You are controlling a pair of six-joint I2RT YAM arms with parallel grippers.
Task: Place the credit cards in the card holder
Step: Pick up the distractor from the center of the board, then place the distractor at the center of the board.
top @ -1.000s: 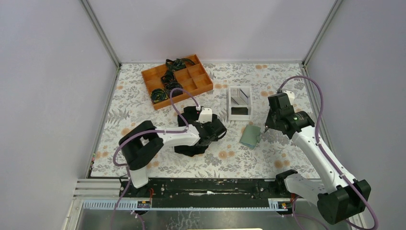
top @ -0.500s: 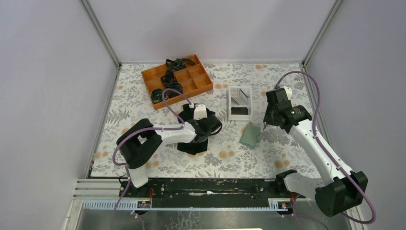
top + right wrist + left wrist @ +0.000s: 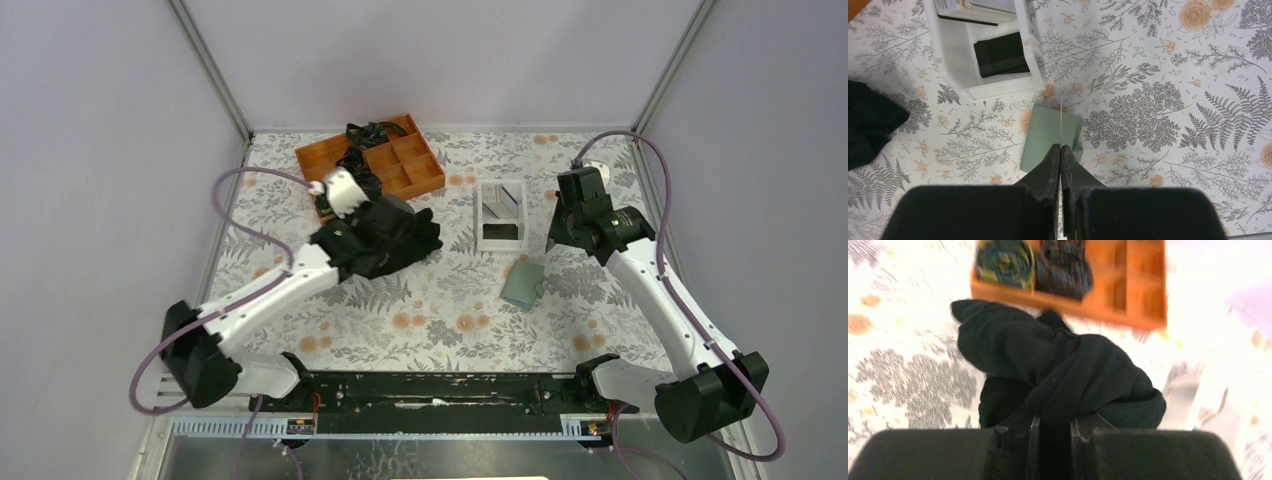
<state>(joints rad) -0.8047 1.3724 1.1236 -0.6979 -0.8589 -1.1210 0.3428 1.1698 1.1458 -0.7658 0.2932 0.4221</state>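
Pinches in the right end effector (image 3: pixel 1061 148) what looks like one of the credit cards (image 3: pixel 1061 117), seen edge-on as a thin pale line only, so cannot tell its colour. Holds it upright, with fingers pressed together on its near end, above the card holder (image 3: pixel 1050 137), presumably for feeding the free edge down into a pocket; cannot confirm contact between the two. Finds the sage-green card holder lying flat on the counter (image 3: pixel 1173 150), just beside the near corner of the white tray (image 3: pixel 998 86). Shows more supply in that tray: a black card (image 3: pixel 1000 60) flat in the near compartment, a stack of cards (image 3: pixel 978 6) standing in the far one. Clamps a bundle of black cloth (image 3: pixel 1058 375) in the left end effector (image 3: pixel 1053 422), raised near the orange box (image 3: pixel 412 168), well apart from the card holder, probably to give the right arm room. Rates the task as barely begun, with no card visibly in the holder.
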